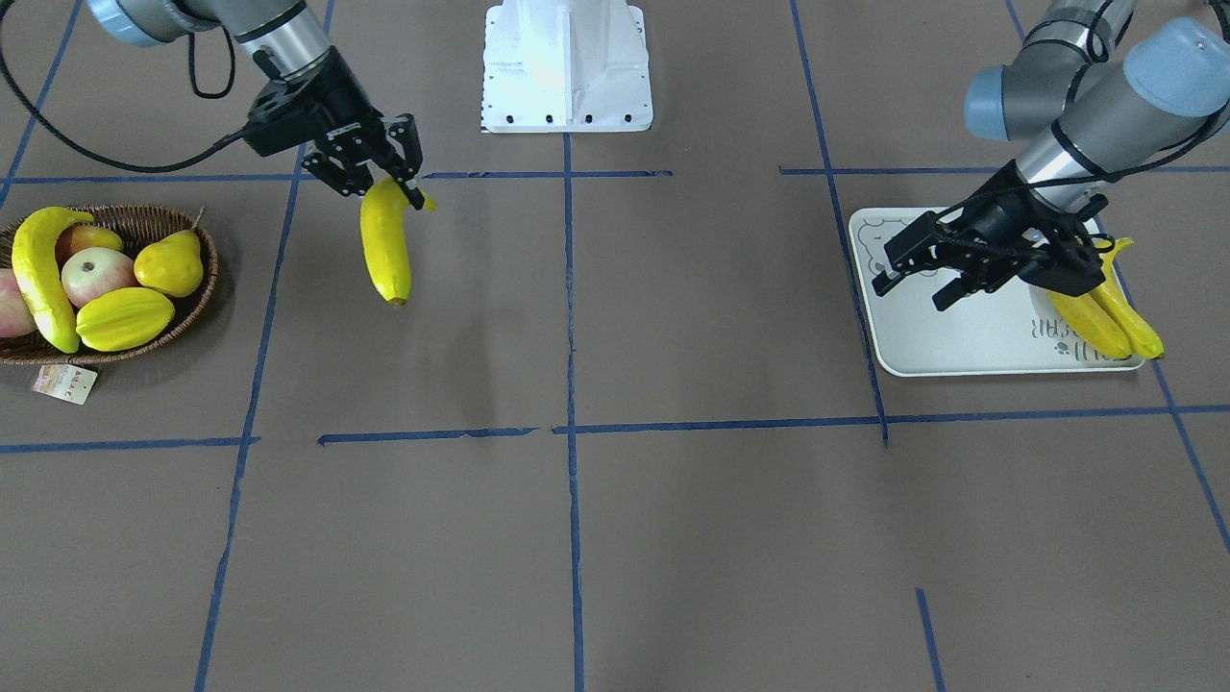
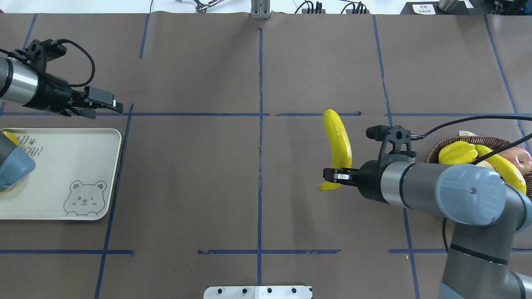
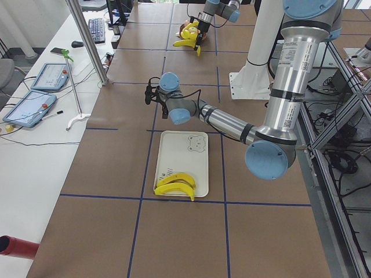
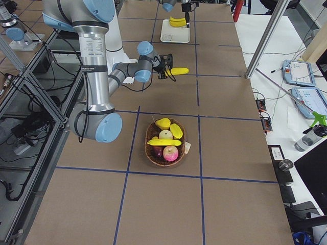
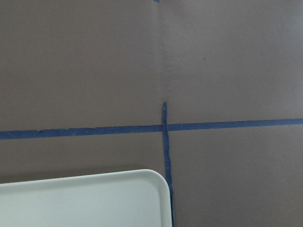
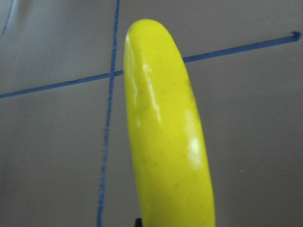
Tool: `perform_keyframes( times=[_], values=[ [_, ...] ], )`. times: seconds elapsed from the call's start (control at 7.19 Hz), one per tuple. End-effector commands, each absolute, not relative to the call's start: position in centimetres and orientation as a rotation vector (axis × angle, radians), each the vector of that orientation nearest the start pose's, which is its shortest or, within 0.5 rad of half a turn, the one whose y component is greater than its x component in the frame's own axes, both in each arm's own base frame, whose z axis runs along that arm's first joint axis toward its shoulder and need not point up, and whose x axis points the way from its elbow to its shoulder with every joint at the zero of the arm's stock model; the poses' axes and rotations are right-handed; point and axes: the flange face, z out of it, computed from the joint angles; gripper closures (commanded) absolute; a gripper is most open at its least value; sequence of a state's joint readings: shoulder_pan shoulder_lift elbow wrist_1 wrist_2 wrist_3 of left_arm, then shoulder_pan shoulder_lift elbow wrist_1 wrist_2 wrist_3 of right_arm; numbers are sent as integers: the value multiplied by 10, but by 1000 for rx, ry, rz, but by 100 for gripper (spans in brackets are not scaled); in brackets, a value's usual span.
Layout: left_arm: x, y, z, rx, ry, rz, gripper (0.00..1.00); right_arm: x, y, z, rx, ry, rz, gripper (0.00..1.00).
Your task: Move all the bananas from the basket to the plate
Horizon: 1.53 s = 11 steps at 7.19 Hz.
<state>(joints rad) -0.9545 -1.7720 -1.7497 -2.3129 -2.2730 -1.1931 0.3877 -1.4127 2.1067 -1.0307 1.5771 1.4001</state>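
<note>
A matte brown surface [image 1: 711, 538] crossed by blue tape lines [image 1: 569, 308] carries a shallow oval basket [image 1: 204, 288] of dark woven wicker with a paper tag [image 1: 64, 382] lying at its rim. Well apart, at the other end, is a flat pale rectangular plate [image 1: 961, 336] with rounded corners and a grey printed bear face [image 2: 85, 198]. The right gripper [image 1: 389, 183] has its fingers clenched on a smooth, glossy yellow banana [image 1: 384, 245], pinching it near the stem end. The rest of the fruit juts out past the fingers, its long axis running away from the robot and its blunt tip pointing to the far side, with the outer curve bowed toward the basket. It sits between the basket and the central tape line and seems clear of the surface. The left gripper [image 1: 913, 288] hangs near a corner of the plate, fingers spread wide with nothing between them; its wrist view shows only that rounded corner and bare brown sheet. On the plate, two more bananas [image 1: 1105, 317] lie side by side and touching, roughly parallel, at the lettered end. A fourth banana [image 1: 43, 274] lies across the middle of the basket beside a ridged starfruit [image 1: 125, 319], a stubby pear [image 1: 170, 264] and reddish apples [image 1: 96, 274].
</note>
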Motion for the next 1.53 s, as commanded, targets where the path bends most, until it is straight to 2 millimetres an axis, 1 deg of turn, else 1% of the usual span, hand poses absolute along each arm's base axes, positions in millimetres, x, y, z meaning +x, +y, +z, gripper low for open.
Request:
perform_keyframes(
  times=[0.0,0.14,0.28,0.42,0.56,0.7,0.83,0.97,1.11,1.25,1.39],
  values=[
    [318,-491,314,73,1313,-158,0,-462,-304,209,331,-1297,205,87],
    [338,-489,281,47,1356,-170,0,-484,-301,193,313,-1323,254,87],
    [350,-485,255,50,1389,-142,0,-501,-300,179,333,-1333,267,87],
    [366,-477,235,49,1415,-104,0,-506,-301,166,340,-1351,265,87],
    [377,-470,219,51,1437,-73,0,-515,-305,151,342,-1369,268,87],
    [383,-467,207,32,1453,-80,0,-528,-309,144,336,-1370,278,87],
    [385,-467,191,21,1474,-93,0,-538,-312,136,343,-1369,283,87],
    [393,-460,184,-11,1483,-104,0,-542,-313,132,342,-1371,292,87],
    [406,-453,175,-20,1491,-127,0,-542,-313,131,339,-1375,296,86],
    [427,-440,175,-15,1491,-166,0,-542,-313,131,339,-1375,296,86],
    [442,-431,172,9,1492,-183,0,-542,-313,130,338,-1377,297,86]
  ],
)
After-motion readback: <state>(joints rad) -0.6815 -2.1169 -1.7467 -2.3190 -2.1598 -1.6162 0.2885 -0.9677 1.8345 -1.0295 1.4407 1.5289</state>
